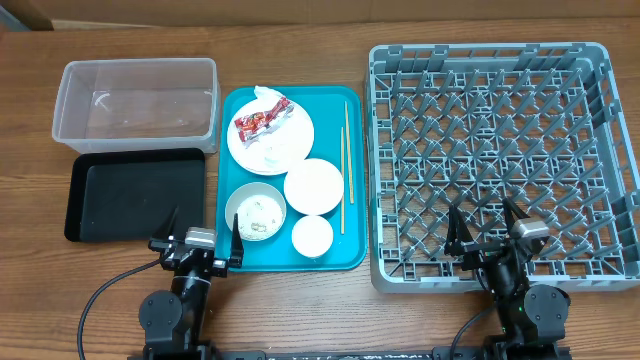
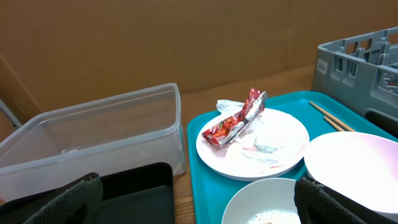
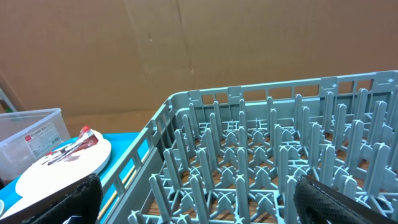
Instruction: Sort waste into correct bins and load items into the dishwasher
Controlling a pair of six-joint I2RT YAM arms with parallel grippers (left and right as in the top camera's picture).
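The round white plate (image 1: pixel 271 136) on the teal tray (image 1: pixel 351 258) carries the red-and-white snack wrapper (image 1: pixel 259 120) and a crumpled napkin (image 1: pixel 266 95); both show in the left wrist view (image 2: pixel 236 121). Below it stand a bowl with rice grains (image 1: pixel 255 212), an empty bowl (image 1: pixel 314 186) and a small cup (image 1: pixel 312 236). The chopsticks (image 1: pixel 345 165) lie along the tray's right side. The clear tub (image 1: pixel 137 103) and black tray (image 1: pixel 135 194) are at left. The grey rack (image 1: pixel 500 160) is at right. My left gripper (image 1: pixel 201 240) is open at the tray's near left corner. My right gripper (image 1: pixel 488 228) is open over the rack's near edge.
A cardboard wall (image 2: pixel 186 43) stands behind the table. Bare wood table (image 1: pixel 320 310) runs along the front, where both arm bases (image 1: pixel 175 315) sit with their cables.
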